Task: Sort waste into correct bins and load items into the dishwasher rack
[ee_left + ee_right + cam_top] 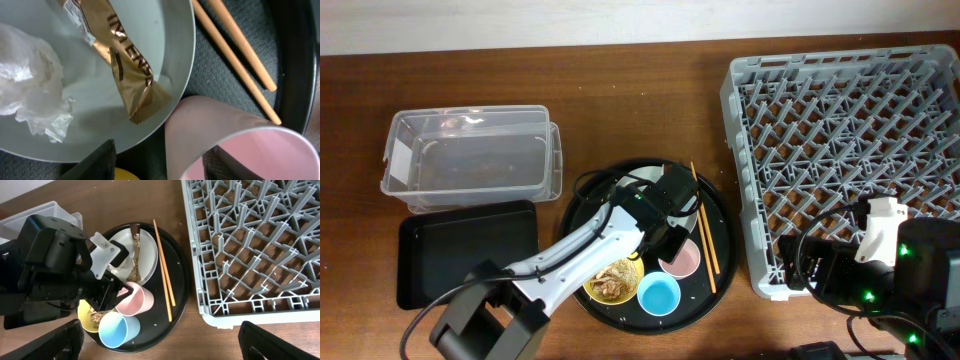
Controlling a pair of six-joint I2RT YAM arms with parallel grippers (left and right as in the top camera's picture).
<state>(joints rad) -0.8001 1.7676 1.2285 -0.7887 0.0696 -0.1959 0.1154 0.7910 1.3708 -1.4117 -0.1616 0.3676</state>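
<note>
Left gripper (165, 162): jaws stood parted astride the wall of the pink cup (240, 130), one inside, one outside, likely for a rim pinch. Right gripper (165, 341): jaws hung released, empty, dishwasher rack (196, 280) just ahead of them.

Even, bright indoor light fills all 3 views, shadows soft. Glare streaks the clear tub (470, 160) and gold wrapper (125, 56); the pink cup (225, 135), close to the left wrist lens, blurs.
</note>
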